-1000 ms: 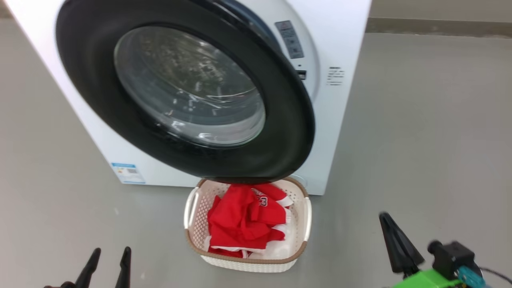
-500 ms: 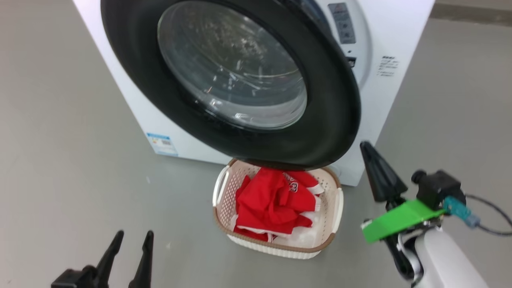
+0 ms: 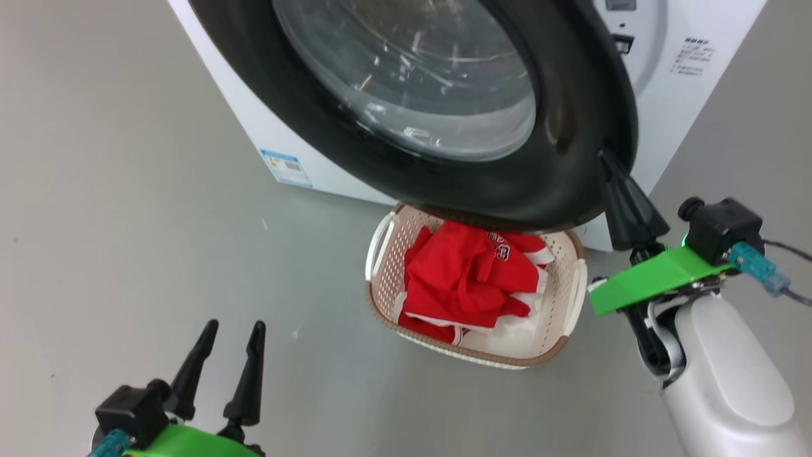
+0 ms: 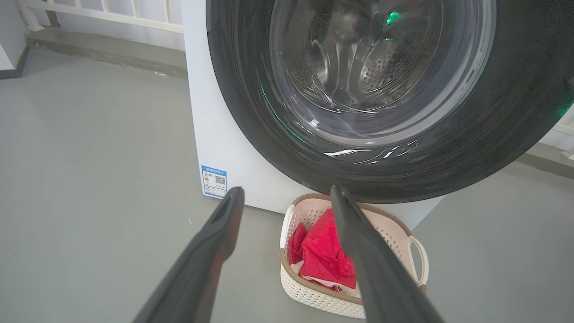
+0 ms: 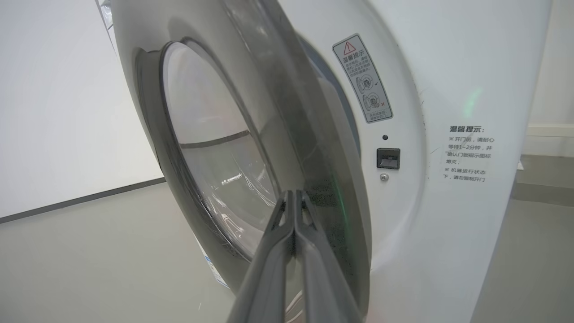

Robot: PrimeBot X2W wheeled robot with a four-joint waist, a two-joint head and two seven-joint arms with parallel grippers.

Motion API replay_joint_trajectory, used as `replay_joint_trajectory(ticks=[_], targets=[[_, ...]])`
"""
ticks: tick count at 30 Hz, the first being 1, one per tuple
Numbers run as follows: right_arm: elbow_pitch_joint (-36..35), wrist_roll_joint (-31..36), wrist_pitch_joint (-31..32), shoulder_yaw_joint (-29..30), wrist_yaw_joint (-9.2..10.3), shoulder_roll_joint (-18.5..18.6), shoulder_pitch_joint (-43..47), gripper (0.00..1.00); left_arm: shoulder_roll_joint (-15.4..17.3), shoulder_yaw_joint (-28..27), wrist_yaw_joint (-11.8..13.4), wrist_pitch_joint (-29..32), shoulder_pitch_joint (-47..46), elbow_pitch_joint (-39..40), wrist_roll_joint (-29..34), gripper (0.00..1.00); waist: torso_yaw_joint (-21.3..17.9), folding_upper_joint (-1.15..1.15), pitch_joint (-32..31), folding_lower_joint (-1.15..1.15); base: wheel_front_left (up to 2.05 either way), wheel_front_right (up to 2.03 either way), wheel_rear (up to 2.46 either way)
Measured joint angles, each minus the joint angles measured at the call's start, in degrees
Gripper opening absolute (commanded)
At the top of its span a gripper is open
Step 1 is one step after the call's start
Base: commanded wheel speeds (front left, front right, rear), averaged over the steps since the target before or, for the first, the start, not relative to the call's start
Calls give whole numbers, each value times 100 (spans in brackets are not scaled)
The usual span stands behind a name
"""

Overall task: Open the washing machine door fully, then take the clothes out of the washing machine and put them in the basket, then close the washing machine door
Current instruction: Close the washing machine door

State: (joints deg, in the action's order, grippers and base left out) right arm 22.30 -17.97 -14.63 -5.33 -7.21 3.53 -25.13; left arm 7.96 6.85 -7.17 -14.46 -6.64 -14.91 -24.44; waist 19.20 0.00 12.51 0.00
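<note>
Now closing step: right gripper (image 3: 609, 162) shut, empty, tips at free right edge of washing machine door (image 3: 571, 127), ajar. Right arm nearer. Left gripper (image 3: 235, 327) spread wide, well apart. Clothes (image 3: 463, 279) in basket (image 3: 482, 363), under door's lower edge.

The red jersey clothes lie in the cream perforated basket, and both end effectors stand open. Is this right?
Not entirely. The right end effector is shut: the right wrist view shows its two dark fingers pressed together. The left end effector stands open, and the red jersey clothes lie in the cream perforated basket.
</note>
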Motion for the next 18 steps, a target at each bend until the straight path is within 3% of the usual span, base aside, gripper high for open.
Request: replay_joint_trajectory(ticks=[18], targets=[[177,225,-1,606,-12,267,-1247,0,-129,361,0,0,-743,65,-197,100,285,0,888,0,0,0,0]])
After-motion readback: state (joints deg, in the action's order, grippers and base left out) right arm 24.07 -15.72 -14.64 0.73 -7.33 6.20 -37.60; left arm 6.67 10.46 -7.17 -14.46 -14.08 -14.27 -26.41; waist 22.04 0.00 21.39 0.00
